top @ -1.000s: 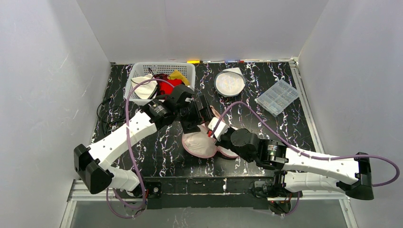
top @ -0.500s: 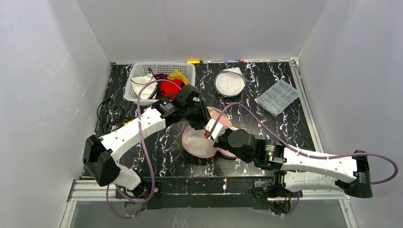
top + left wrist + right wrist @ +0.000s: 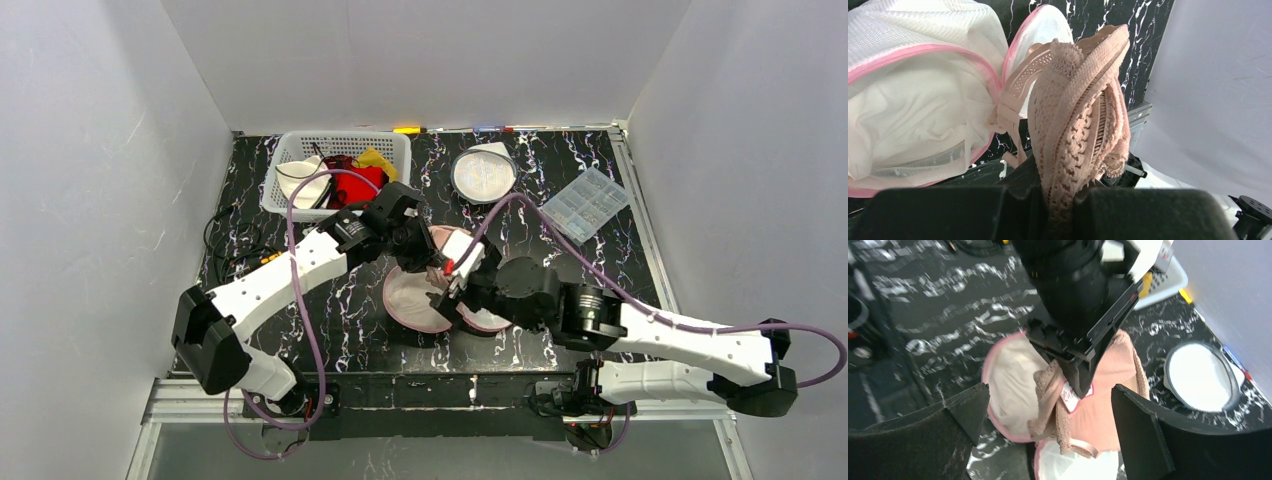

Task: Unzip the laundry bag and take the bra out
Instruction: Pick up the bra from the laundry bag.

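Left gripper (image 3: 1058, 205) is clamped tight on the lacy bra (image 3: 1078, 115), held up right beside the unzipped laundry bag (image 3: 913, 110). Right gripper (image 3: 1048, 405) hovers above, jaws wide open and empty. Pulling-out step, I reckon; next, lift it fully clear.

White arms (image 3: 270, 280), black joints (image 3: 530, 290), purple cables (image 3: 289, 230)

count | laundry bag (image 3: 412, 302): 1 | bra (image 3: 1079, 120): 1 | white basket (image 3: 345, 138): 1 | round white disc (image 3: 483, 172): 1 | clear compartment box (image 3: 585, 205): 1 | left tool (image 3: 1058, 200) + right tool (image 3: 1043, 435): 2 | tabletop (image 3: 620, 260): 1
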Robot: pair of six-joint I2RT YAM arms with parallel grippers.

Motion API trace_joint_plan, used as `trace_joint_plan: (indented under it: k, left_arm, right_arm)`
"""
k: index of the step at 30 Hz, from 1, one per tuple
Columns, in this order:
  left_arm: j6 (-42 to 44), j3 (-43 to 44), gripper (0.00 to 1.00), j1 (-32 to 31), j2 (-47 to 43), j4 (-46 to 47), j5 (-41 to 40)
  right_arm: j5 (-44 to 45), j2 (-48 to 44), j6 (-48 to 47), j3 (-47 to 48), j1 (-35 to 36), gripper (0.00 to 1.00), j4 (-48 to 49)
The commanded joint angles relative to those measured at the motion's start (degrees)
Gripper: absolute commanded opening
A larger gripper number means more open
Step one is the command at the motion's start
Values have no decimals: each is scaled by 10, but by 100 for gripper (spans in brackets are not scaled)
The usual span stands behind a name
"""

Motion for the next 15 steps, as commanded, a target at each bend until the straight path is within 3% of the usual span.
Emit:
trace_joint_plan:
  k: [1,8,15]
  left_arm:
    - [22,-1,0,11,-54,11,-25]
    - [105,5,0,57,-109,64,-30]
    - [243,54,0,140,-166,111,-46]
  right_arm:
    - [-57,-37,57,80,4,99,-5]
    - [-85,-98,105,98,4,99,57]
    - [48,-194,147,-31,4,99,134]
